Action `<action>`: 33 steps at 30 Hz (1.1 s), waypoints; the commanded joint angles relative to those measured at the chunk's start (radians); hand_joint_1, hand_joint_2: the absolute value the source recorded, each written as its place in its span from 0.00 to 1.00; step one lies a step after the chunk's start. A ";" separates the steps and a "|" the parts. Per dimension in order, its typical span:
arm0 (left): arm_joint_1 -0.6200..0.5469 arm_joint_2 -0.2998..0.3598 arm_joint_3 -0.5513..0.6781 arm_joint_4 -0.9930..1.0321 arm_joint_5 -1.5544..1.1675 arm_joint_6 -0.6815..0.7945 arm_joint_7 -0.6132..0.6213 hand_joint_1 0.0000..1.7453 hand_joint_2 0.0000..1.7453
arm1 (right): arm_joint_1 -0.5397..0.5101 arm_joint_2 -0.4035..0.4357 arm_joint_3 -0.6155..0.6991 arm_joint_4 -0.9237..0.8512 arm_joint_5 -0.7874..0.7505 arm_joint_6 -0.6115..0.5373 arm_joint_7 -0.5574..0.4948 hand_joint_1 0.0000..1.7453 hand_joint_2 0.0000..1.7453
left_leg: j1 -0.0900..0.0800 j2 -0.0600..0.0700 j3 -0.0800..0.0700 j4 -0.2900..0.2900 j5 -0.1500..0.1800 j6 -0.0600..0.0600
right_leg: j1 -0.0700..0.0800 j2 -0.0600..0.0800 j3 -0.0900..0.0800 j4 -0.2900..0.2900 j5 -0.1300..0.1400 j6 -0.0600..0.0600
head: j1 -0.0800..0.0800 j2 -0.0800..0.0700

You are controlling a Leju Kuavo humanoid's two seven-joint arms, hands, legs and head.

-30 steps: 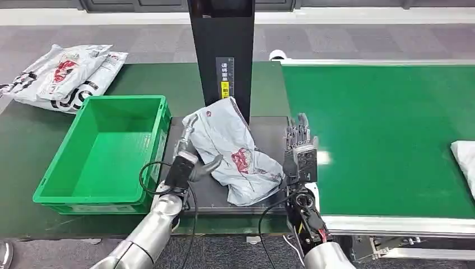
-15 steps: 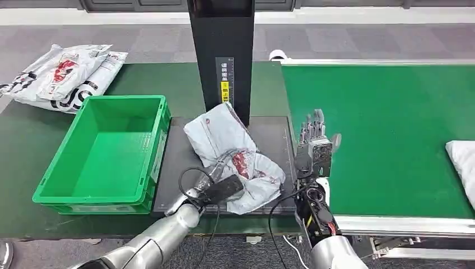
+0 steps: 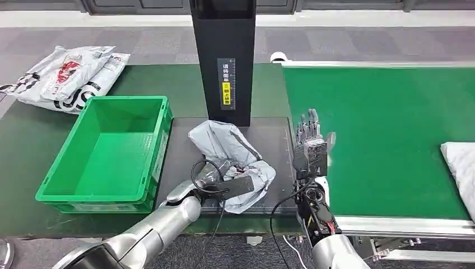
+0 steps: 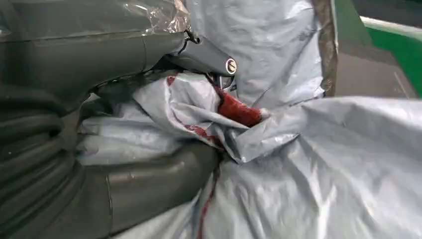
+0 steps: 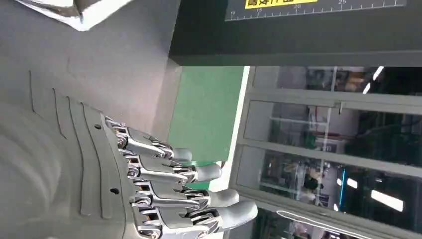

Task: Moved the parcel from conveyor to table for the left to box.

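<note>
The grey parcel [image 3: 227,150] with red print lies crumpled on the dark mat [image 3: 179,151] in front of the black column [image 3: 222,56]. My left hand [image 3: 231,185] grips the parcel's near side. In the left wrist view a fold of the grey parcel [image 4: 323,169] is bunched between the thumb [image 4: 149,181] and the fingers [image 4: 199,55]. My right hand [image 3: 311,147] stands open just right of the parcel, at the conveyor's edge, fingers straight and holding nothing. The right wrist view shows that right hand [image 5: 164,199] with fingers [image 5: 209,172] spread. The green box [image 3: 106,148] stands left of the mat.
The green conveyor belt [image 3: 386,129] runs to the right, with a white parcel [image 3: 460,168] at its right edge. Several bagged parcels [image 3: 63,73] lie at the table's far left. The black column stands close behind the grey parcel.
My left hand has moved from the parcel's left side to its near side and closed on it. The parcel has sunk lower. My right hand has drawn right, away from the parcel.
</note>
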 commanded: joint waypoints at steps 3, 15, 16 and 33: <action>0.021 0.026 -0.004 0.070 -0.043 0.010 0.064 1.00 1.00 | -0.074 -0.027 -0.035 0.143 0.032 0.021 0.007 0.00 0.00 | 0.000 0.004 0.002 -0.002 0.001 0.000 | 0.000 0.003 0.001 -0.002 0.002 0.000 | 0.000 0.000; -0.080 -0.023 0.704 -0.409 -0.632 0.555 -0.041 1.00 1.00 | 0.002 -0.009 -0.070 0.084 0.069 -0.017 0.005 0.00 0.00 | 0.001 0.000 -0.010 0.003 0.003 -0.002 | 0.003 -0.002 -0.012 0.002 0.003 -0.003 | 0.000 0.000; -0.067 -0.022 0.720 -0.483 -0.742 0.555 0.007 1.00 1.00 | 0.002 -0.008 -0.072 0.086 0.074 -0.034 0.005 0.00 0.00 | 0.000 0.000 -0.010 0.002 0.004 -0.001 | 0.002 -0.002 -0.012 0.002 0.003 -0.003 | 0.000 0.000; -0.130 0.220 0.475 -0.196 -0.913 0.555 0.566 1.00 1.00 | 0.052 -0.023 -0.093 0.037 0.065 -0.013 0.005 0.00 0.00 | 0.001 0.010 -0.007 -0.002 0.003 -0.002 | 0.002 0.007 -0.012 0.000 0.004 -0.004 | 0.000 0.000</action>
